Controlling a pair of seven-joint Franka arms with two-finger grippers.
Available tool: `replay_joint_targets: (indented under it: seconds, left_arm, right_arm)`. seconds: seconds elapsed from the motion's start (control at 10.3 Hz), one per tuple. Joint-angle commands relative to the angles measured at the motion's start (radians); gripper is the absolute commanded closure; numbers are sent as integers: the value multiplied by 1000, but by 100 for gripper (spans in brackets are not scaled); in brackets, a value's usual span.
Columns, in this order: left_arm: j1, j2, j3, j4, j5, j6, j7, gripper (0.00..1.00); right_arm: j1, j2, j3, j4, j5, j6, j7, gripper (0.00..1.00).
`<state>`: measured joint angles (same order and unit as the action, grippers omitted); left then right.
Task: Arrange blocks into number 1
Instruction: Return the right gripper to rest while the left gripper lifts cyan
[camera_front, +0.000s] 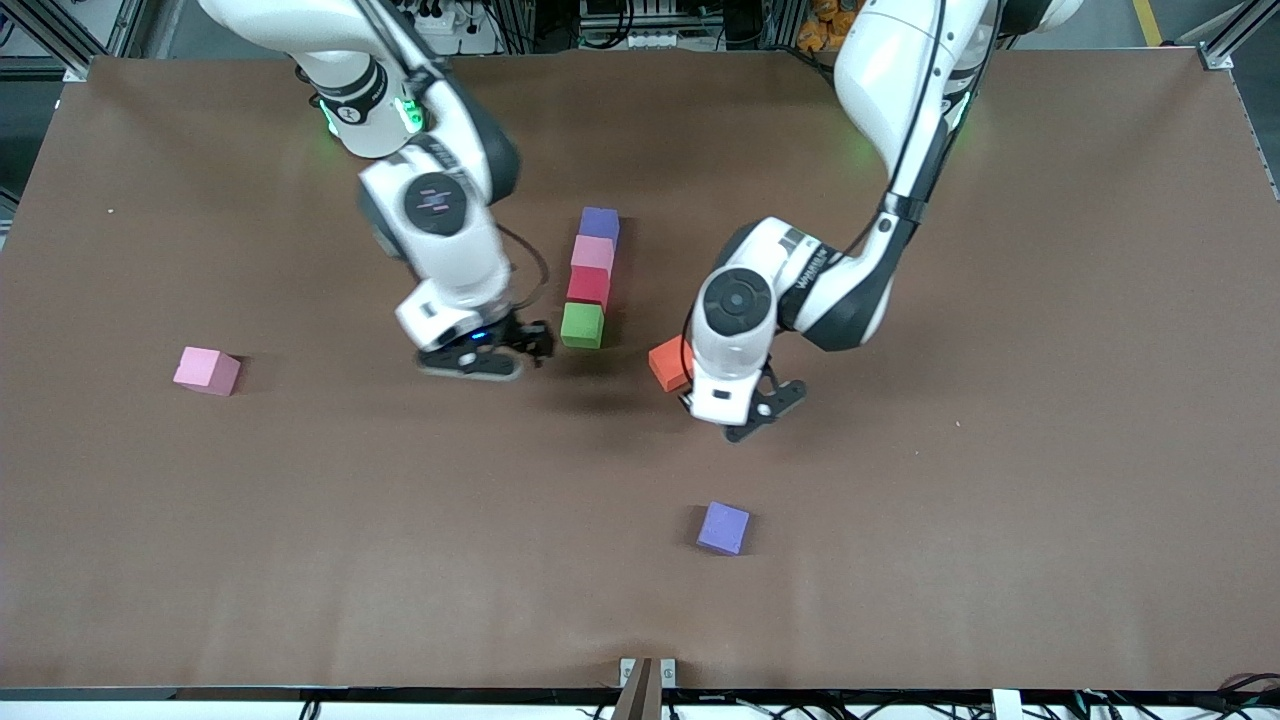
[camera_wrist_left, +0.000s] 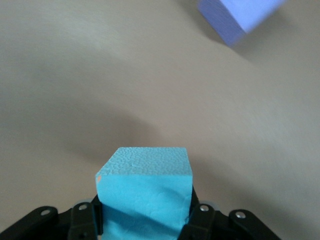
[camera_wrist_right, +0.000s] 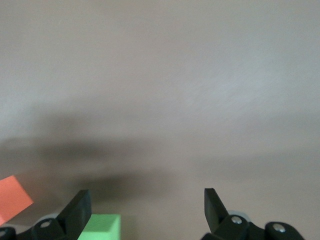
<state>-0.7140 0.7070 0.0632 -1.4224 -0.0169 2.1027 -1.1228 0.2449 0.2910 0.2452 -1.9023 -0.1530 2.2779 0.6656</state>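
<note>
Left end effector (camera_wrist_left: 145, 222) clenched on light blue block (camera_wrist_left: 145, 192), aloft over tabletop (camera_front: 1000, 500) beside orange block (camera_front: 668, 363). Right end effector (camera_wrist_right: 145, 210) released, beside green block (camera_front: 582, 325), the column's end nearest front camera. Judged: light blue should land flush, square with column.

You can make out a light brand word printed along the dark band of the left arm (camera_front: 815, 275) near its wrist, but its letters are too small to read. Nothing else carries legible text, numbers or signs.
</note>
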Motion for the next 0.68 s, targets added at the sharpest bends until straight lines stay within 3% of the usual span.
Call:
replay_joint_targets:
  seconds: [0.0,0.19,0.58]
  left_arm:
    - [-33,66,-22,89,17,-6,122,100]
    - [-42,75,-63,111,14,-15,126,100]
    - [-80,8,-144,54,26,-93,51,100]
  right_arm:
    - [-65,-91,-56,-23,70,-32,-135,0]
    - [-117,-146,-98,-21,128,-70,-239,0]
    - [-254,-222,-101,-20,144,-135,-362,0]
